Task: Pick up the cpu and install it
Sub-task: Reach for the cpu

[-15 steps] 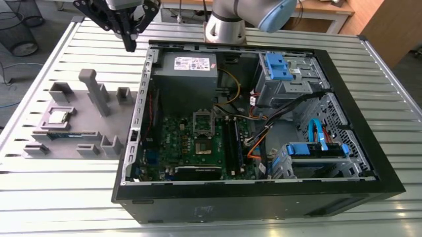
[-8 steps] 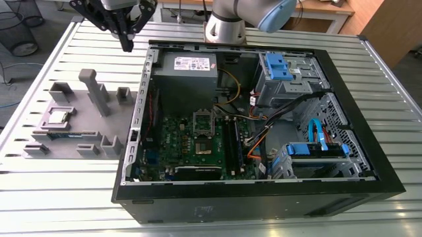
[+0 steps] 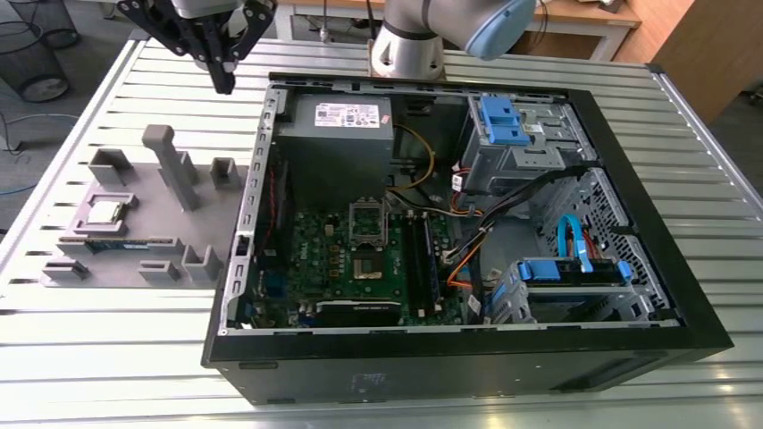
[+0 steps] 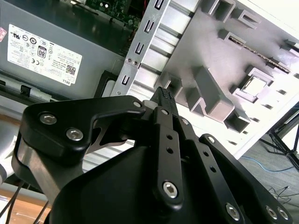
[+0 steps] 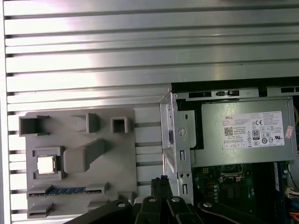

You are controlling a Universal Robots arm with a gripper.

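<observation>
The step in hand is the pick, and it is at its very beginning. The cpu (image 3: 107, 212) lies flat in its square pocket on the grey holder (image 3: 143, 228), which stands on the table (image 3: 120, 357) at the exterior view's left of the open case (image 3: 477, 357). In the first wrist view the cpu (image 5: 46, 164) shows its shiny top, and a memory stick (image 5: 65, 190) lies in a slot of the holder just beside it. Nothing touches the chip, and the board (image 3: 357, 259) inside the case has not yet received it.

The gripper (image 3: 223, 82) hangs above the table near the corner of the case where the power supply (image 3: 339, 116) sits, well apart from the cpu. In the first wrist view its tips (image 5: 161, 183) appear over the gap between holder and case wall. The fingers (image 4: 164, 95) are pressed together and carry nothing.

As I judge it, the pick calls for a travel across the holder to the pocket, the fingers spread wide enough for the chip, and the tips squared to two opposite edges. The chip is thin and sits low between the pocket walls, so the descent needs to be exact and gentle.
</observation>
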